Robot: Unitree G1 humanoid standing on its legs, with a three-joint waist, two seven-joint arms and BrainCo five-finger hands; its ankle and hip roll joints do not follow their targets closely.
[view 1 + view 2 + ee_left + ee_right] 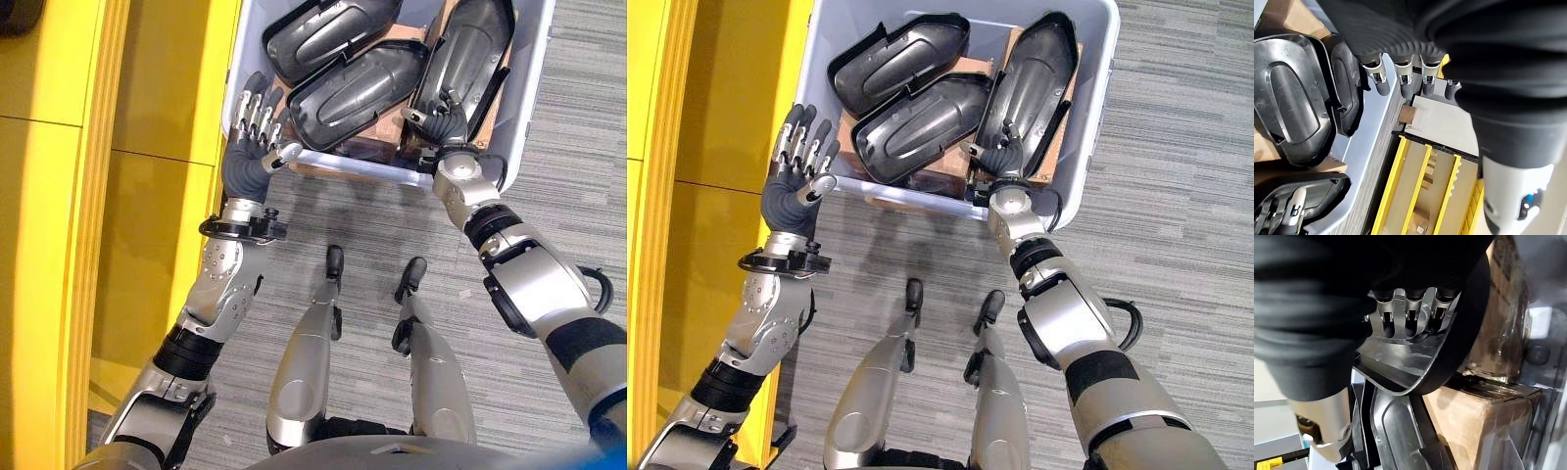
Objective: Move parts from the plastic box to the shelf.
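The yellow shelf (108, 147) is running along the far left, just beside the left hand (798, 166), which is hovering at the box's near left corner with its fingers (257, 106) straight and spread, carrying nothing; it is probably waiting there, out of the way yet close enough to take the other end of a part once one is lifting. Past those fingers, the box (1097, 88) is sitting on the grey carpet (578, 176), tight against the shelf, likely so each transfer is a short one. Inside it, three dark moulded parts are lying on brown cardboard (1484, 416): one part (896, 59) beyond the left hand, a second (916, 122) between the two hands, and a third (1038, 73) leaning upright along the right side, directly ahead of the right hand (1004, 152). That hand is reaching over the near wall, and in its wrist view its fingers (1410, 316) are spread open beside the rim of the third part, seemingly because the thin lip is the easiest place to grip such a broad shell. Nothing is on the shelf yet, so the job looks barely begun.
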